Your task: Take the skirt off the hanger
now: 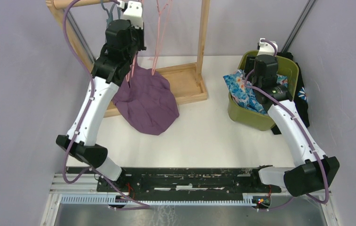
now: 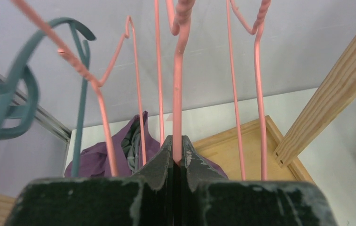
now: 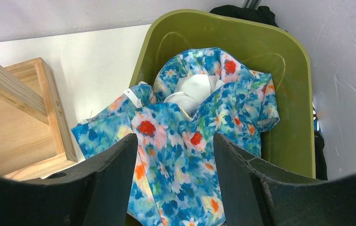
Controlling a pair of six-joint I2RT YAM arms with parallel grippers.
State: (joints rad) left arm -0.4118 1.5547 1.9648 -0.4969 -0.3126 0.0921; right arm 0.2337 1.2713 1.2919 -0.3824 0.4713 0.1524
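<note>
Top external view: the purple skirt (image 1: 148, 101) sits at 10 o'clock, its top off the pink hanger (image 2: 178, 94) and its hem slumped on the tabletop (image 1: 204, 132). The left gripper (image 2: 177, 143) jaws pinch the hanger wire. The right gripper (image 3: 174, 139) jaws are spread above the green bin (image 3: 279, 70) at 2 o'clock. I judge the removal done.

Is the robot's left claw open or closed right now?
Closed: the left gripper pinches the pink hanger, with no gap between its fingers.

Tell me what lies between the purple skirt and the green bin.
In the top external view, the corner of the wooden rack base sits beside the purple skirt, then bare white table up to the green bin.
</note>
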